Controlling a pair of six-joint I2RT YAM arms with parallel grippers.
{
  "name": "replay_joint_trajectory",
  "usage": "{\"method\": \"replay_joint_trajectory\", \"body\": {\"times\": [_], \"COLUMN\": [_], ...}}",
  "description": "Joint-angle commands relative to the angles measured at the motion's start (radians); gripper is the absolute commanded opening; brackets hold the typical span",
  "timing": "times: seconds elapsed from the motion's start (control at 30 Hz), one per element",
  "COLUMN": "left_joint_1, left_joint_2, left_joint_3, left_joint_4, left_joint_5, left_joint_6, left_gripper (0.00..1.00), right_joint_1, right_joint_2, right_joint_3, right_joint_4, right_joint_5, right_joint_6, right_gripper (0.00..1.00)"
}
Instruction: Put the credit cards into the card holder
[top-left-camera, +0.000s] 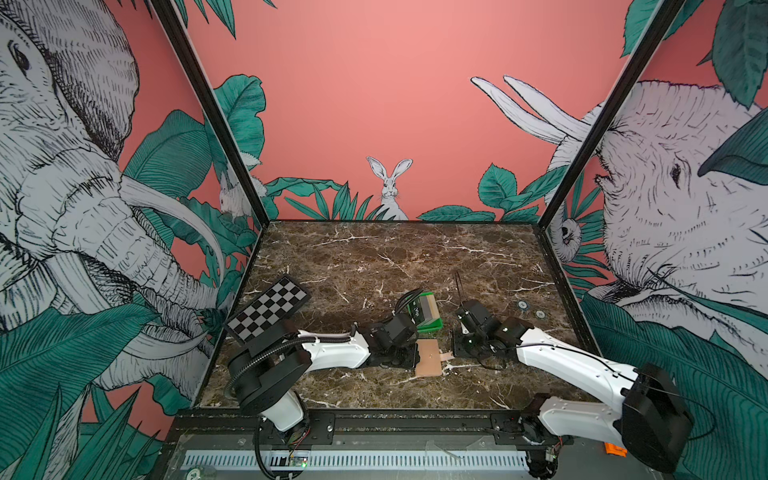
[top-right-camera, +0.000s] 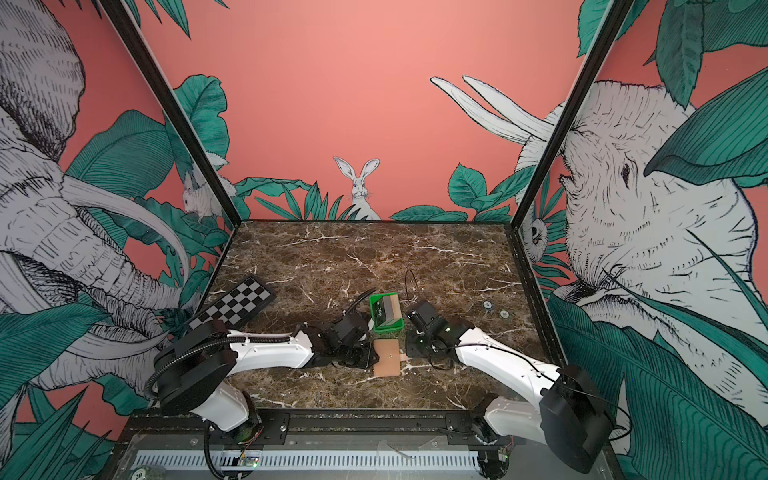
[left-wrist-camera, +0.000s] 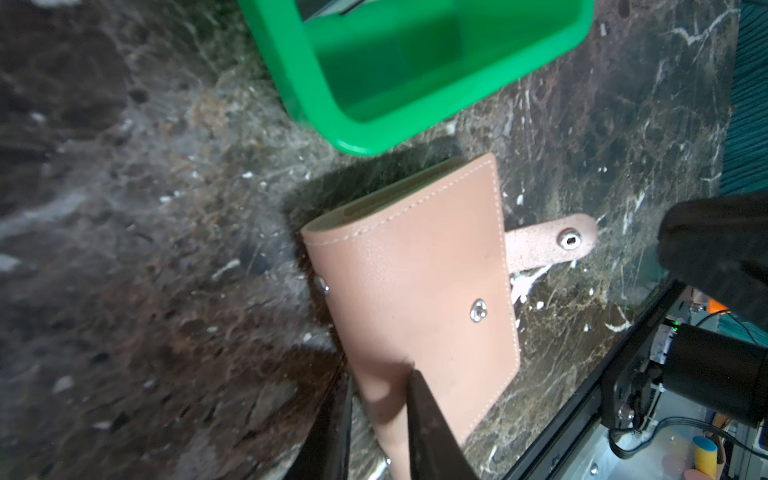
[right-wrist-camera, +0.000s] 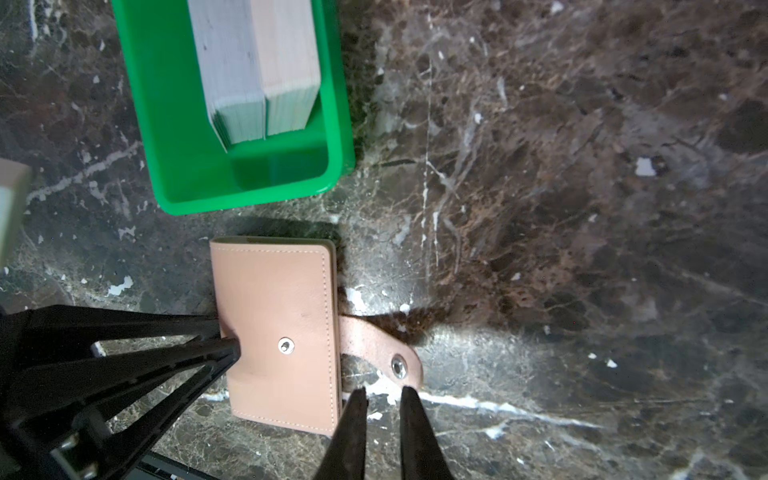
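The card holder (right-wrist-camera: 274, 324) lies closed just beside the green tray (right-wrist-camera: 137, 104), with its strap tab (right-wrist-camera: 386, 353) unsnapped. It looks like light, soft leather that will likely flex, so it is best held at the folded edge. The left gripper (right-wrist-camera: 228, 337) pinches that edge. The right gripper (right-wrist-camera: 384, 390), jaws barely apart and empty, hovers farther from the tray. The credit cards (right-wrist-camera: 257, 75) stand inside the tray and look thin, stiff and probably slippery.

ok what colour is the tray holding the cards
The tray is bright green, clearest in the right wrist view.
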Motion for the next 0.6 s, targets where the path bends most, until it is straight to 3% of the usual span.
{"method": "replay_joint_trajectory", "body": {"times": [0.0, 0.57], "left_joint_1": [-0.006, -0.006], "left_joint_2": [0.001, 0.002], "left_joint_3": [-0.019, -0.033], "left_joint_4": [-0.009, 0.026], "left_joint_5": [-0.016, -0.005], "left_joint_6": [-0.004, -0.016], "left_gripper": [0.26, 0.25], "right_joint_1": [-0.026, -0.052], "right_joint_2": [0.002, 0.054], "right_joint_3": [-0.027, -0.072], "right_joint_4": [0.016, 0.109], "right_joint_5": [-0.047, -0.106], "right_joint_6": [-0.017, -0.011], "right_gripper": [0.18, 0.18]}}
